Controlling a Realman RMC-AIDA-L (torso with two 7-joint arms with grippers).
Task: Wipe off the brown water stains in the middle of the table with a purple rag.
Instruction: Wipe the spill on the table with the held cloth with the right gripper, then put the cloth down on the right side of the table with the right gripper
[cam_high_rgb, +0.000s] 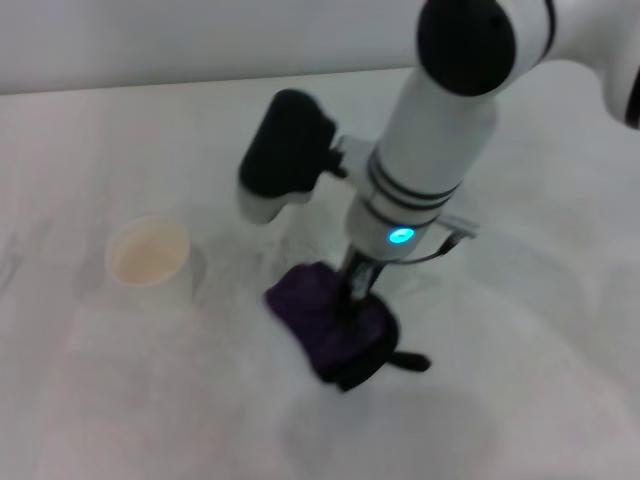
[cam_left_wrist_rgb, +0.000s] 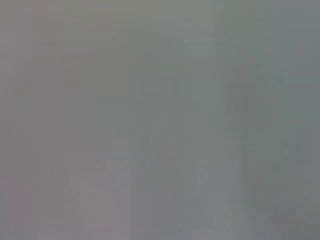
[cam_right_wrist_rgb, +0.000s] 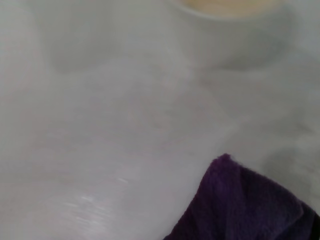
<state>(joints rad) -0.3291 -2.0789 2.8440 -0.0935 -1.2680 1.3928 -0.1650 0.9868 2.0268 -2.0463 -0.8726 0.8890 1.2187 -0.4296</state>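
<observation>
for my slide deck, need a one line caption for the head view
Right gripper pressing the purple rag onto the white table, paper cup to its left.

A dark purple rag with black edging, a plain white desk and a tan-lined white cup were seen.

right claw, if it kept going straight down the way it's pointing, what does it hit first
The right claw points down into the purple rag, so it would meet the rag first, then the table under it. It looks already pressed into the cloth, though depth is unclear.
</observation>
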